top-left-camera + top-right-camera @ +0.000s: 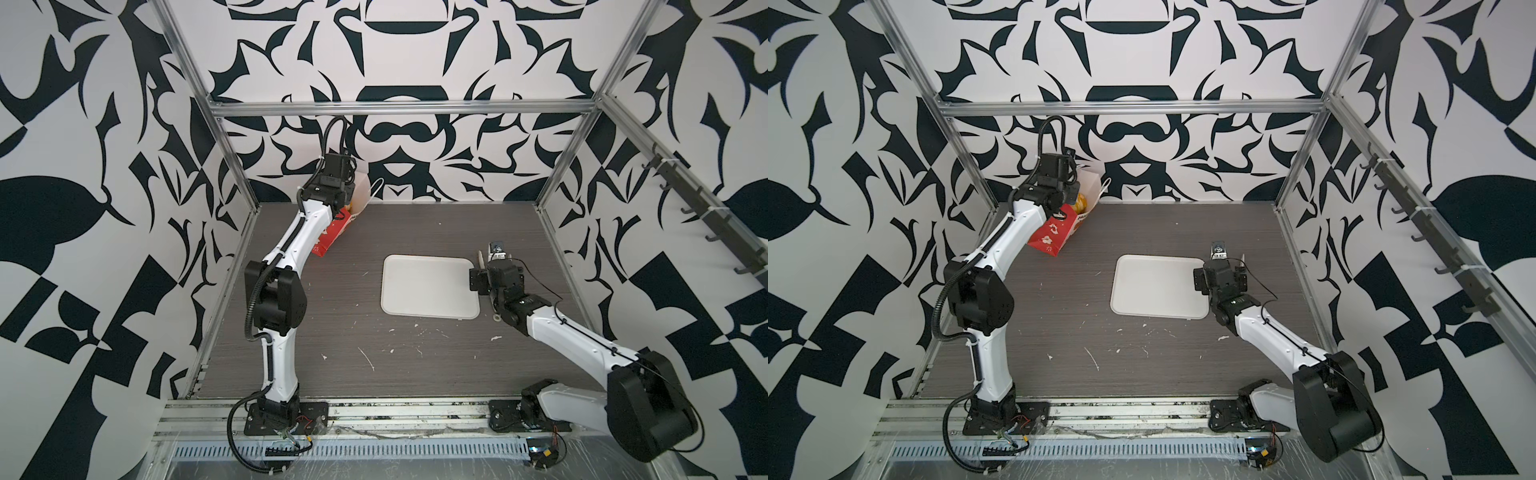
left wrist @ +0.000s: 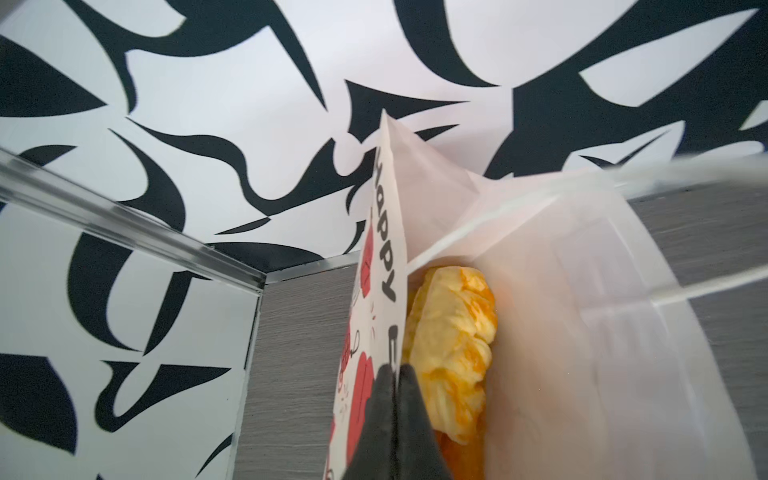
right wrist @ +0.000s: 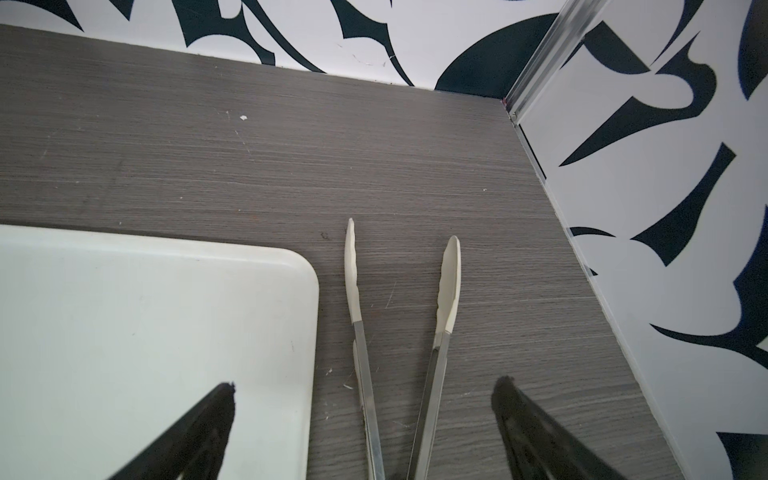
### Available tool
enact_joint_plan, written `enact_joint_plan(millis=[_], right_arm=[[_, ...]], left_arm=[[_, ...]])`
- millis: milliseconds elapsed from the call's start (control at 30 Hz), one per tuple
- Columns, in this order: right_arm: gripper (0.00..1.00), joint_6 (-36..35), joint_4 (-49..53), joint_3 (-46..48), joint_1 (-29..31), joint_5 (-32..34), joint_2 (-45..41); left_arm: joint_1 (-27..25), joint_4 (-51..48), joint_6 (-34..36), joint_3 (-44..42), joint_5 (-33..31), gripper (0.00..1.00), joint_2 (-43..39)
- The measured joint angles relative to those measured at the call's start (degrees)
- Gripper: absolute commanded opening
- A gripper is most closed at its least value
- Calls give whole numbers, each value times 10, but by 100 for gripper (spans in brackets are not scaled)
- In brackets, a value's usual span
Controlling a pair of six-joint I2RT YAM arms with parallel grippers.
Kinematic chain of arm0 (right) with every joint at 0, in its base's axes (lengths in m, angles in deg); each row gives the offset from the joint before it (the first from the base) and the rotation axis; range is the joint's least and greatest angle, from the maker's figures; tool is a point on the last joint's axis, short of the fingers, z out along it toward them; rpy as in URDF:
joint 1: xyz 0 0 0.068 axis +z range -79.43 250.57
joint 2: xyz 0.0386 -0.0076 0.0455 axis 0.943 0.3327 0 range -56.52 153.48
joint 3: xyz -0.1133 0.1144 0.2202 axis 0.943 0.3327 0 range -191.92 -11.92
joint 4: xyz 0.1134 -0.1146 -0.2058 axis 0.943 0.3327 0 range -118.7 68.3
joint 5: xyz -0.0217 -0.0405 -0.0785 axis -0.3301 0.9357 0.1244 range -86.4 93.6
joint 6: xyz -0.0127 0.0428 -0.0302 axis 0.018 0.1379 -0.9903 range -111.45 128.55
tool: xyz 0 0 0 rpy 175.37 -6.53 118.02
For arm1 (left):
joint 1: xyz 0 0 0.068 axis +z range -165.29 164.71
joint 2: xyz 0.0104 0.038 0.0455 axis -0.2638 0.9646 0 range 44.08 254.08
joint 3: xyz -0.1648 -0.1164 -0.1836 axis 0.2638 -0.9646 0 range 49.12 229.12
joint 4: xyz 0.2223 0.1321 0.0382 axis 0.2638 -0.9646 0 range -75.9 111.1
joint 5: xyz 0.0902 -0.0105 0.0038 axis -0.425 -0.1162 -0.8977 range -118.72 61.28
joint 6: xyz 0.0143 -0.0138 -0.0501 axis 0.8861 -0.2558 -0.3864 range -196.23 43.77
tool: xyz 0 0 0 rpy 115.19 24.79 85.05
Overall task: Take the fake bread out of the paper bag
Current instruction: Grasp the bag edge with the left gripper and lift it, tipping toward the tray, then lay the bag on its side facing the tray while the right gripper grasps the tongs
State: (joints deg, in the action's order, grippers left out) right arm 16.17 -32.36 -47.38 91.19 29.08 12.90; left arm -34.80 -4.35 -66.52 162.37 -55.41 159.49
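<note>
The fake bread (image 2: 449,353) sits inside the paper bag (image 1: 1054,235), tilted at far left. My left gripper (image 2: 392,376) pinches its printed wall; my right gripper (image 3: 365,383) gapes above tongs (image 3: 446,282). I fear the paper tears, spilling bread short of the tray (image 3: 124,311)

Black-and-white patterned walls (image 1: 415,62) on 3 sides (aluminium frame (image 1: 399,109) edging) enclose a grey woodgrain tabletop (image 1: 332,332).

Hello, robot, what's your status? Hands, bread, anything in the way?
Left gripper shut on bag wall, bag tilted. Right gripper open over tongs, beside tray. Bread inside bag, none out. Bag mouth unblocked.
</note>
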Motion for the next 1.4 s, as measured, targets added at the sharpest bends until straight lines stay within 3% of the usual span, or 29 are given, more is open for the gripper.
enact_joint_plan(millis=[167, 600, 900, 1400], right_arm=[[99, 9, 14, -2, 0, -11, 0], [100, 103, 193, -67, -13, -17, 0], [100, 120, 271, -79, -109, -58, 0], [100, 117, 276, -101, -147, -173, 131]], left_arm=[[-35, 44, -28, -101, 15, 0, -55], [-111, 116, -61, -297, 19, 0, -146], [-116, 178, -68, -421, 37, 0, -222], [-116, 218, -58, -517, 122, 0, -312]])
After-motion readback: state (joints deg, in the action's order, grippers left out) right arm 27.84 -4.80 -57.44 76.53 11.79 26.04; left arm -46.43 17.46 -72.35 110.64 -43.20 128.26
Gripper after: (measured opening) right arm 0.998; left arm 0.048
